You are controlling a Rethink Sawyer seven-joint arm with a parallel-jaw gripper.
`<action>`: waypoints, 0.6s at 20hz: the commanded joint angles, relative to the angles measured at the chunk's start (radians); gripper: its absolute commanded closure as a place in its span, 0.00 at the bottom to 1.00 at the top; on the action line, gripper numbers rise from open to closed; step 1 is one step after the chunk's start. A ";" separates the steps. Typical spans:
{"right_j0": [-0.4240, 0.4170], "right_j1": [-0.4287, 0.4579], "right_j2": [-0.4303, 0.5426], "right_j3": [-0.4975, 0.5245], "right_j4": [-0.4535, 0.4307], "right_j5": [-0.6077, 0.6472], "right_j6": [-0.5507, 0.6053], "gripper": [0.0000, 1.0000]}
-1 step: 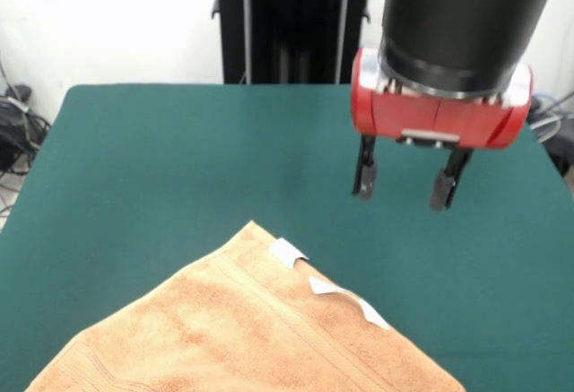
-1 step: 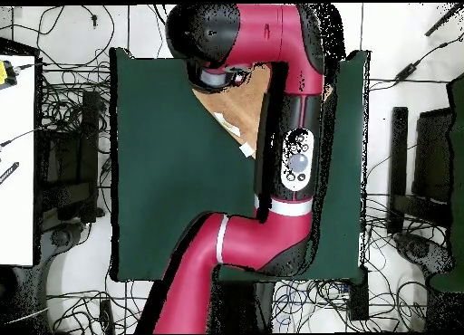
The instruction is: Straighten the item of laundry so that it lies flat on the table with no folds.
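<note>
While the towel [image 1: 242, 325] lies at the near edge of the table [image 1: 161, 159], one corner pointing away and two white tags [image 1: 309, 271] along its right edge, nothing grips it. The gripper [image 1: 408, 181] hangs high above the towel with its fingers [image 1: 363, 172] spread wide, holding and touching nothing.

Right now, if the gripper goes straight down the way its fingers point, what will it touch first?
Most likely the towel. The gripper hangs open over the towel, near its tagged edge, though depth is hard to judge.
</note>
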 commanded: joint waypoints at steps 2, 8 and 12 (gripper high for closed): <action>-0.022 -0.017 0.086 0.157 -0.021 -0.065 0.054 0.00; -0.036 -0.025 0.079 0.224 -0.013 -0.130 -0.015 0.00; -0.044 -0.013 0.076 0.238 -0.012 -0.172 -0.040 0.00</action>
